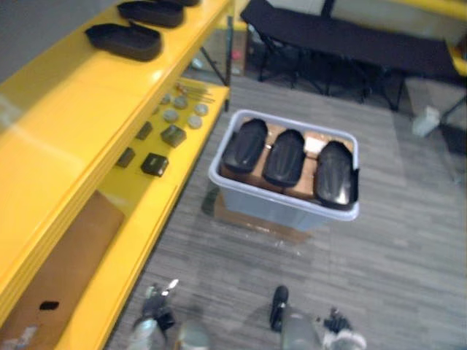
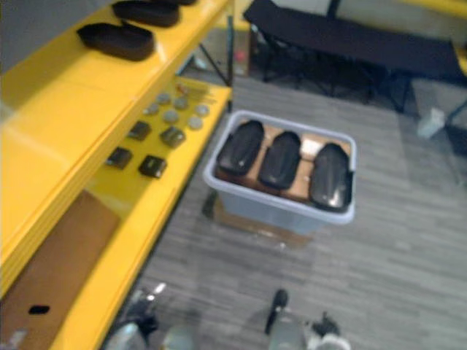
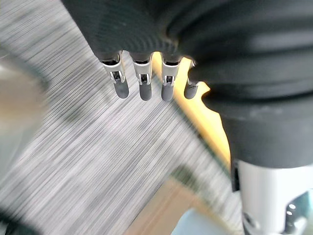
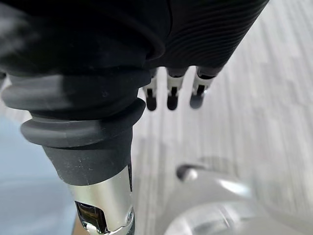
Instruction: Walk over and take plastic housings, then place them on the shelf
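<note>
Our left hand (image 3: 145,83) hangs with fingers straight and slack, holding nothing, over the grey floor (image 3: 88,161), with an edge of the yellow shelf (image 3: 210,112) past the fingertips. Our right hand (image 4: 172,93) is likewise empty, fingers straight, over the same floor. Ahead of us on the floor stands a pale grey bin (image 1: 277,208), resting on a flat piece of cardboard (image 1: 248,222). Inside it we see three black plastic housings (image 1: 284,157) lying side by side on a brown liner (image 1: 303,188), the right one against the bin's right wall. To our left runs the yellow shelf. On its top level sit at least three further housings (image 1: 124,40), near each other. On its lower level lie round grey discs (image 1: 182,109), small dark blocks (image 1: 155,164) and a cardboard sheet (image 1: 66,270). Beyond the bin stands a long black table (image 1: 350,36).
</note>
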You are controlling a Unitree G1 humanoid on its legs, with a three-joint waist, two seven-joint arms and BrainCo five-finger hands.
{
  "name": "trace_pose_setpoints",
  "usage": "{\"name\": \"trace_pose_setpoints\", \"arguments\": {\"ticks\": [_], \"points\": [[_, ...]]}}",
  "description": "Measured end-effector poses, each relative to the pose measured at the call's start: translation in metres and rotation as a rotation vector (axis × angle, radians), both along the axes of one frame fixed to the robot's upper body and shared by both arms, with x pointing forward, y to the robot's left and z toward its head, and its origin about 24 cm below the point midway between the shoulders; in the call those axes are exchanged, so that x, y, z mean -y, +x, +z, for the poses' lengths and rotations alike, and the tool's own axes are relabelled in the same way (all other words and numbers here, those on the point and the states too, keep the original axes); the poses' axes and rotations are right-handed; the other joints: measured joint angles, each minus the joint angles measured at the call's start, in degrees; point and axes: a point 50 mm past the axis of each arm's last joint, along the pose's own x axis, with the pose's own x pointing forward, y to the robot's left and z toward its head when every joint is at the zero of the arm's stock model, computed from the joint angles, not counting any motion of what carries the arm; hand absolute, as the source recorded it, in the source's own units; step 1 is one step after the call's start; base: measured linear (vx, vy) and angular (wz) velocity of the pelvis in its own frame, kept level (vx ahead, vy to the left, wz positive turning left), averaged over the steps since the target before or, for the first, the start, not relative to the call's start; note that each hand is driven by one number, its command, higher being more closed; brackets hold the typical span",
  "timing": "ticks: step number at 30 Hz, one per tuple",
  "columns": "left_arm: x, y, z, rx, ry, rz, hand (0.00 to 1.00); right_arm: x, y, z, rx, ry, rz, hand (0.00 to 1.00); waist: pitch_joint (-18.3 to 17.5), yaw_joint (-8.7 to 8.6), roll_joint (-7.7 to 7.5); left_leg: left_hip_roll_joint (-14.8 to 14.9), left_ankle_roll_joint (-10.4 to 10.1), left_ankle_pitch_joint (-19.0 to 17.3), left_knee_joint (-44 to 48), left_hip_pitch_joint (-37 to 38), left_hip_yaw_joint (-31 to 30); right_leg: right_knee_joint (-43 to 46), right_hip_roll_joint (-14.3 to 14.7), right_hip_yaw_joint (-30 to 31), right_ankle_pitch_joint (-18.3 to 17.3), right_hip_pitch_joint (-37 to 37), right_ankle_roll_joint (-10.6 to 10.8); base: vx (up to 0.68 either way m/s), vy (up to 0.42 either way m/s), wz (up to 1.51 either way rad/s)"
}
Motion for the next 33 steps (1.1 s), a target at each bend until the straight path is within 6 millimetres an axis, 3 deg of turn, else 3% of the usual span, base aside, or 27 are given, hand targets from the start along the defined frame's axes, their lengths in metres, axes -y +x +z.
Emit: {"name": "trace_pose_setpoints", "arguments": {"ticks": [2, 4, 5, 7, 8, 9, 10, 11, 13, 15, 18, 20, 21, 22, 24, 26, 28, 29, 32, 33], "points": [[-0.005, -0.011, -0.005, -0.059, 0.005, 0.017, 0.00, -0.006, -0.007, -0.004, -0.031, 0.021, -0.005, 0.00, -0.5, -0.16, -0.78, -0.5, -0.4, 3.0, 3.0, -0.3, 0.4, 2.8, -0.8, 0.1, -3.6, 0.3, -0.1, 0.21, -0.195, 0.07], [-0.007, -0.020, -0.010, -0.113, 0.008, 0.028, 0.00, -0.007, -0.013, -0.006, -0.059, 0.023, -0.007, 0.00, -0.4, -0.28, -0.54, 0.0, -1.3, 7.5, 11.9, -4.0, 0.3, 1.1, -0.1, -0.3, -5.1, 2.9, -1.0, 0.18, -0.184, 0.05], [-0.012, -0.024, -0.011, -0.120, 0.008, 0.064, 0.00, -0.006, -0.016, -0.007, -0.068, 0.013, -0.005, 0.00, -0.2, -0.34, -0.52, 0.3, -3.8, 12.8, 17.9, -6.8, -0.1, -1.8, 0.3, -0.8, -4.8, 5.8, -1.2, 0.18, -0.080, 0.11], [-0.013, -0.026, -0.011, -0.123, 0.009, 0.073, 0.00, -0.006, -0.017, -0.006, -0.060, -0.033, 0.067, 0.00, 0.2, -0.44, -0.08, 0.2, -3.9, 7.4, 18.7, -9.1, 1.8, -6.6, 0.5, -1.2, -3.7, 10.0, -2.0, 0.18, -0.029, 0.07], [-0.011, -0.025, -0.011, -0.118, 0.001, 0.073, 0.00, -0.004, -0.011, -0.003, -0.021, -0.065, 0.117, 0.00, 0.4, -0.73, 0.34, -0.8, -3.3, 5.2, 14.4, -10.7, 4.2, -8.6, 0.3, -1.3, -3.0, 11.1, -1.5, 0.15, 0.021, -0.08], [-0.011, -0.024, -0.011, -0.113, -0.001, 0.070, 0.00, -0.006, -0.003, -0.001, 0.013, -0.087, 0.167, 0.00, 0.4, -0.97, 0.38, -1.9, -2.6, 5.1, 9.2, -11.9, 5.9, -9.5, 0.0, -1.4, -2.6, 11.1, -1.1, 0.16, 0.066, -0.13], [-0.009, -0.018, -0.009, -0.094, -0.007, 0.054, 0.00, -0.009, 0.011, 0.005, 0.077, -0.123, 0.248, 0.00, 0.8, -1.20, 0.87, -3.3, -1.0, 7.7, 1.3, -13.0, 6.9, -9.7, -0.1, -1.4, -2.1, 10.9, -0.1, 0.11, 0.096, -0.10], [-0.008, -0.015, -0.008, -0.083, -0.008, 0.044, 0.00, -0.009, 0.018, 0.010, 0.115, -0.148, 0.300, 0.00, 1.7, -1.12, 1.15, -3.9, 1.5, 9.5, -0.8, -13.7, 7.2, -9.4, -0.1, -1.3, -2.3, 10.9, 0.4, 0.11, 0.122, -0.10], [-0.016, -0.001, -0.002, -0.038, 0.021, 0.014, 0.00, -0.029, 0.049, 0.026, 0.265, -0.197, 0.558, 0.00, 3.3, -1.13, -0.73, -6.0, 1.7, 9.9, -2.3, -13.9, 8.2, -9.5, -1.8, -0.7, -2.0, 9.4, 2.0, 0.09, 0.101, -0.01], [-0.019, 0.020, 0.006, 0.016, 0.064, -0.062, 0.00, -0.073, 0.078, 0.050, 0.460, -0.166, 0.894, 0.00, 5.6, -0.83, -2.39, -7.5, 2.4, 10.3, -2.0, -16.8, 6.6, -10.0, -3.1, -2.1, -1.1, 8.1, 2.6, 0.07, 0.093, 0.38], [-0.017, 0.027, 0.010, 0.036, 0.095, -0.134, 0.00, -0.123, 0.089, 0.075, 0.645, -0.077, 1.178, 0.00, 6.4, 0.28, -2.75, -8.4, 2.6, 10.4, -2.2, -17.1, 4.7, -11.7, -3.6, -4.8, -0.9, 10.3, 2.8, 0.10, 0.038, 0.51], [-0.015, 0.030, 0.012, 0.053, 0.101, -0.150, 0.00, -0.168, 0.101, 0.118, 0.926, -0.017, 1.340, 0.00, 6.5, 2.00, -2.88, -8.7, 2.6, 10.4, -2.3, -16.4, 3.3, -13.1, -3.5, -7.1, -0.9, 13.1, 2.8, 0.12, 0.006, 0.43], [-0.015, 0.030, 0.012, 0.055, 0.106, -0.160, 0.00, -0.178, 0.107, 0.133, 1.008, -0.001, 1.342, 0.00, 6.5, 2.36, -3.04, -8.7, 2.6, 10.4, -2.3, -16.2, 3.1, -13.3, -3.4, -7.3, -0.9, 13.6, 2.8, 0.09, 0.000, 0.34], [-0.016, 0.030, 0.013, 0.060, 0.113, -0.167, 0.00, -0.192, 0.117, 0.164, 1.172, 0.018, 1.306, 0.00, 6.6, 2.76, -3.26, -8.6, 2.6, 10.4, -2.5, -15.7, 2.5, -13.6, -3.2, -7.4, -0.8, 14.4, 2.8, 0.05, -0.002, 0.21], [-0.019, 0.031, 0.014, 0.067, 0.132, -0.183, 0.00, -0.198, 0.137, 0.215, 1.417, -0.005, 1.133, 0.00, 6.7, 3.36, -3.77, -8.6, 2.6, 10.4, -2.7, -15.6, 2.4, -14.3, -3.0, -7.4, -0.8, 14.8, 2.8, 0.02, -0.002, 0.07], [-0.025, 0.030, 0.015, 0.061, 0.151, -0.180, 0.00, -0.173, 0.168, 0.269, 1.600, -0.127, 0.800, 0.00, 6.8, 3.46, -4.10, -8.2, 2.5, 10.4, -2.7, -15.4, 2.7, -15.1, -2.5, -7.2, -0.1, 15.2, 2.1, -0.02, -0.003, -0.07], [-0.030, 0.024, 0.013, 0.046, 0.160, -0.166, 0.00, -0.144, 0.186, 0.291, 1.633, -0.200, 0.567, 0.00, 6.9, 3.49, -4.20, -7.8, 2.6, 10.3, -2.7, -14.6, 3.3, -15.2, -2.1, -6.8, 0.4, 15.6, 1.6, -0.04, 0.021, -0.16], [-0.035, 0.017, 0.011, 0.022, 0.182, -0.172, 0.00, -0.106, 0.197, 0.304, 1.625, -0.265, 0.326, 0.00, 6.9, 3.45, -4.24, -7.6, 2.8, 9.7, -2.5, -13.5, 3.8, -15.3, -2.0, -6.1, 0.4, 16.4, 1.6, -0.06, 0.041, -0.24], [-0.043, -0.004, 0.005, -0.036, 0.186, -0.145, 0.00, -0.035, 0.199, 0.298, 1.463, -0.440, -0.074, 0.00, 6.9, 3.17, -4.26, -6.9, 3.2, 8.5, -0.7, -13.9, 4.5, -15.7, -1.3, -5.2, 0.5, 16.6, 1.7, -0.07, 0.028, -0.18], [-0.044, -0.010, 0.003, -0.050, 0.183, -0.140, 0.00, -0.022, 0.197, 0.292, 1.406, -0.475, -0.162, 0.00, 6.9, 3.18, -4.27, -6.8, 3.1, 8.2, -0.2, -14.1, 4.7, -15.8, -1.1, -4.9, 0.5, 16.6, 1.7, -0.08, 0.021, -0.23]]}}
